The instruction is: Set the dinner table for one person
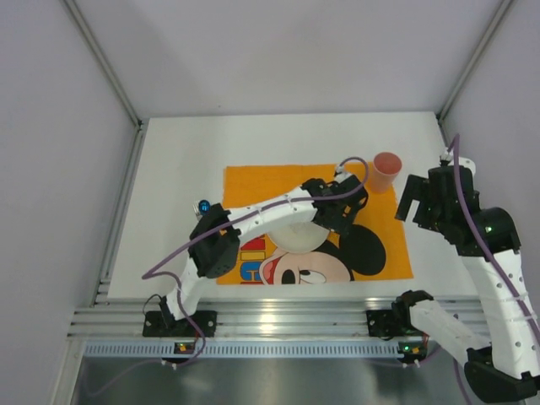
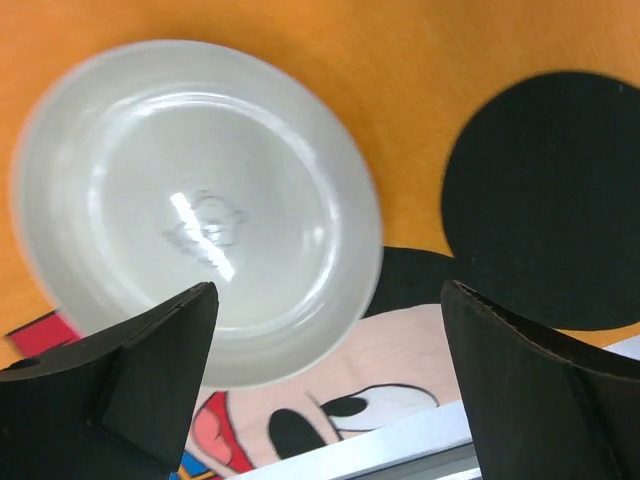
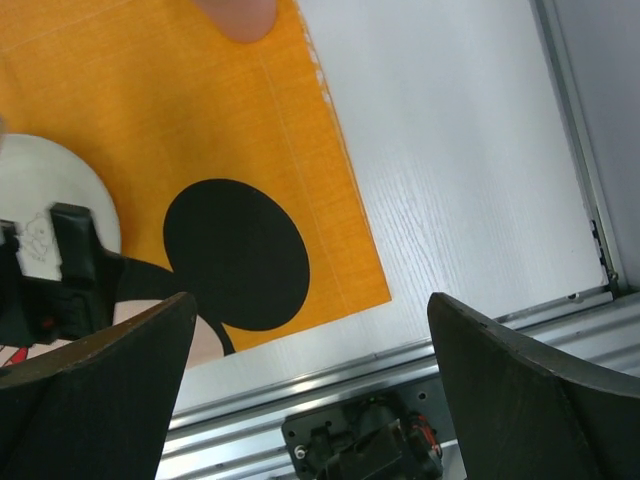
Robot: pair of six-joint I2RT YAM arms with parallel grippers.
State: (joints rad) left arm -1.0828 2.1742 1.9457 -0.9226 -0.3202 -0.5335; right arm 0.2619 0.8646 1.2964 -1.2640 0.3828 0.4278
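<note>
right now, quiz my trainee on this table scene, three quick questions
1. True or false: the white plate lies on the orange Mickey Mouse mat.
2. The open left gripper hangs over: A the pink cup, B the plate.
3. Fill in: the cup stands by the mat's far ____ corner, seen from the top camera.
Key: 1 true; 2 B; 3 right.

An orange Mickey Mouse mat [image 1: 253, 181] lies centred, closer to the near edge. A white plate [image 2: 190, 200] rests on it beside the black ear [image 2: 545, 200]. A pink cup [image 1: 386, 170] stands at its far-right corner
</note>
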